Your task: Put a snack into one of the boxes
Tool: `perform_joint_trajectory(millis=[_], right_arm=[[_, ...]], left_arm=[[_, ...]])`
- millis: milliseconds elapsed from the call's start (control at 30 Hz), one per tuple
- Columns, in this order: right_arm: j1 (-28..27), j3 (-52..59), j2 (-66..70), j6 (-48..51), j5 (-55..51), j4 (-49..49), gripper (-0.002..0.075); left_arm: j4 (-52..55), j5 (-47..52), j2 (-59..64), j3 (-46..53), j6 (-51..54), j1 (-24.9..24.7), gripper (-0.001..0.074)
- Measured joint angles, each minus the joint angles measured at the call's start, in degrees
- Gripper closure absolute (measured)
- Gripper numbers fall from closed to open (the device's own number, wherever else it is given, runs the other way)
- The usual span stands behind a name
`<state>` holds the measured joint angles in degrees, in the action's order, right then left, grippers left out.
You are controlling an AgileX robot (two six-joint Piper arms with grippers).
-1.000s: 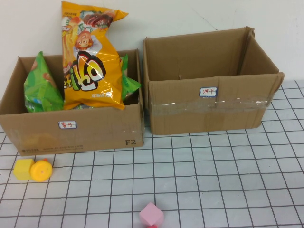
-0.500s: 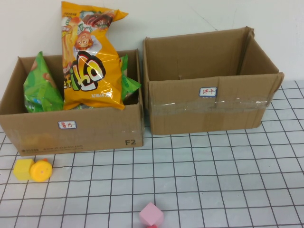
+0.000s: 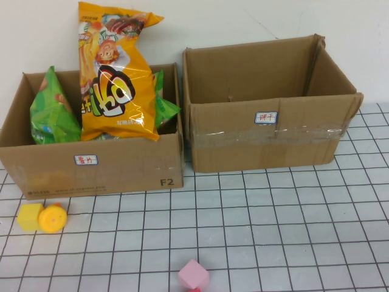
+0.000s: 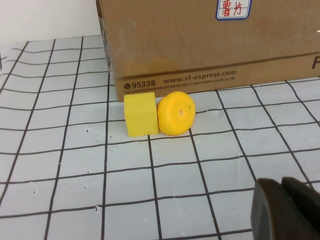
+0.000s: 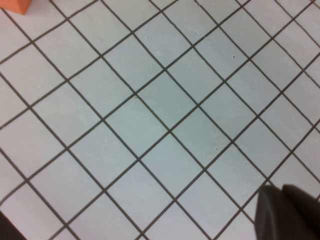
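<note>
A tall orange snack bag (image 3: 115,79) stands in the left cardboard box (image 3: 97,170), with a green snack bag (image 3: 53,112) on its left and another green one (image 3: 165,108) behind on its right. The right cardboard box (image 3: 267,137) looks empty. Neither arm shows in the high view. In the left wrist view my left gripper (image 4: 282,210) is shut and empty above the gridded table, in front of the left box (image 4: 210,45). In the right wrist view my right gripper (image 5: 282,212) is shut and empty above bare gridded table.
A yellow cube (image 3: 29,216) and a yellow round toy (image 3: 53,218) lie in front of the left box; both show in the left wrist view, cube (image 4: 140,114), round toy (image 4: 176,113). A pink cube (image 3: 193,275) lies at the front edge. An orange block's corner (image 5: 15,4) shows in the right wrist view.
</note>
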<state>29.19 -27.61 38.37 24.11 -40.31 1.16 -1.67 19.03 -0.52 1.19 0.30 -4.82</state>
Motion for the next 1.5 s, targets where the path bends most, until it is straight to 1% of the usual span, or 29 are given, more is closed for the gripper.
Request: perform_joint_trajectory(millis=[167,400,1100,1267,1300,1333,1400,1500], right_arm=[[0.00,0.00,0.00,0.00,0.00,0.00,0.0726],[0.00,0.00,0.00,0.00,0.00,0.00,0.0726],[0.00,0.08,0.00,-0.13,0.00,0.09,0.0726],[-0.40,1.97,-4.75,-0.13,0.79,-0.62,0.0726],[-1.18,2.83,-6.57,-0.13,1.92,-0.72,0.0726],[-3.54,5.08,-10.41,-0.13,5.72,-0.72,0.0726],[-7.07,8.58,-14.01,-0.13,11.84,-0.72,0.0726],[-13.88,14.17,-19.92,-0.13,20.45,-0.72,0.0726]], left_arm=[[-0.03,0.00,0.00,0.00,0.32,0.00,0.0736],[-0.13,0.00,0.00,0.00,-3.27,0.00,0.0736],[-0.25,0.12,0.00,0.00,-3.50,0.00,0.0736],[-0.25,0.15,0.00,0.00,-3.50,0.00,0.0736],[-0.25,0.15,0.00,0.00,-3.50,0.00,0.0736],[-0.25,0.15,0.00,0.00,-3.50,0.00,0.0736],[-0.25,0.15,0.00,0.00,-3.50,0.00,0.0736],[-0.25,0.15,0.00,0.00,-3.50,0.00,0.0736]])
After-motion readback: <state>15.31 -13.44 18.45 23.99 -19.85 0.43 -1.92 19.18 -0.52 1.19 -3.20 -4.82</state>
